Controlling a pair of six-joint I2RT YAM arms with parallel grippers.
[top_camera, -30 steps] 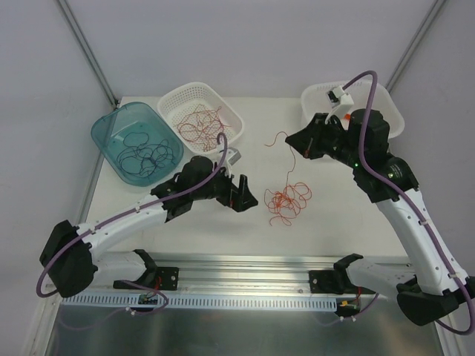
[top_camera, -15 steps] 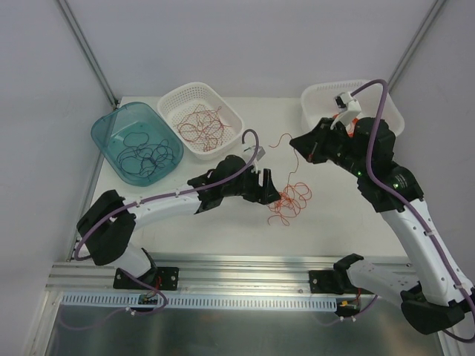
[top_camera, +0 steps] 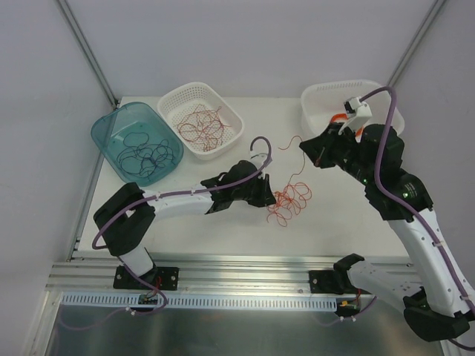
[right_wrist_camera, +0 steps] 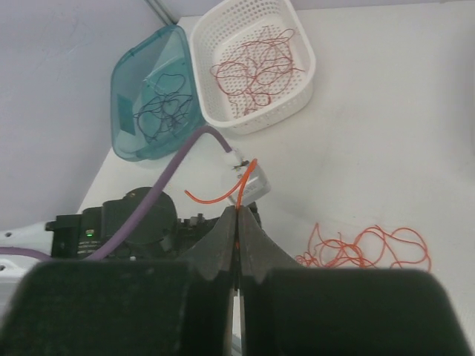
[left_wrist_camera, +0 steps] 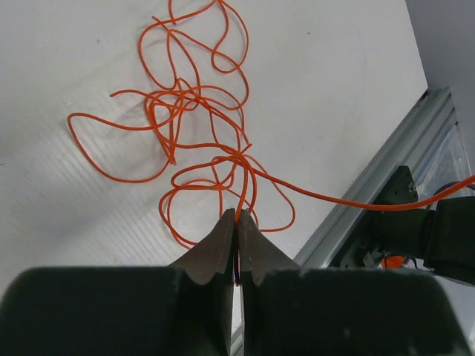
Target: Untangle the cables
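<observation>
Cables (left_wrist_camera: 236, 156) spread beyond left pincer (left_wrist_camera: 237, 216), one strand pinched.

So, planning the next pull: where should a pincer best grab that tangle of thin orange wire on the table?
Probably the wide outer loop of the thin orange wire tangle, from straight above: it lies flat, apart from the knotted middle.

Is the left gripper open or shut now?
Shut: the left gripper has its fingertips together in the wrist view, pinching a strand of the orange cables.

white arms (top_camera: 182, 202) with black joints (top_camera: 122, 226) and purple hoses (right_wrist_camera: 156, 185) along them.
</observation>
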